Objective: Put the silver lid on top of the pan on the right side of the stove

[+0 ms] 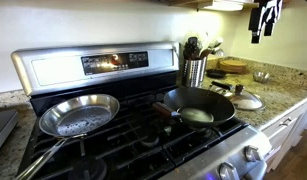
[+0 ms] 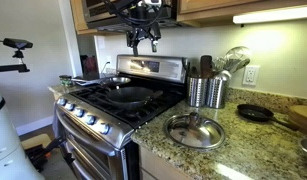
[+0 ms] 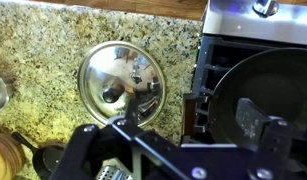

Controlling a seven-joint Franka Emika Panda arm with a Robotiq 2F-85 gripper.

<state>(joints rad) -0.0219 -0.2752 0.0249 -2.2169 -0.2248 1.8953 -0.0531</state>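
The silver lid (image 3: 121, 82) lies on the granite counter just beside the stove; it shows in both exterior views (image 1: 248, 100) (image 2: 193, 131). The black pan (image 1: 198, 106) sits on the stove's right-hand grate, near the lid, and also shows in the other exterior view (image 2: 130, 95) and in the wrist view (image 3: 268, 90). The stainless stove (image 1: 93, 65) has black grates. My gripper (image 2: 143, 42) hangs high above the stove and counter, open and empty. It sits at the frame's top corner in an exterior view (image 1: 263, 20). In the wrist view my gripper (image 3: 191, 116) is over the gap between lid and pan.
A shiny silver frying pan (image 1: 78, 115) sits on the stove's left side. Metal utensil holders (image 2: 206, 92) stand behind the lid. A small metal bowl (image 1: 261, 76), a cutting board (image 1: 233, 66) and a small dark pan (image 2: 255, 113) are farther along the counter.
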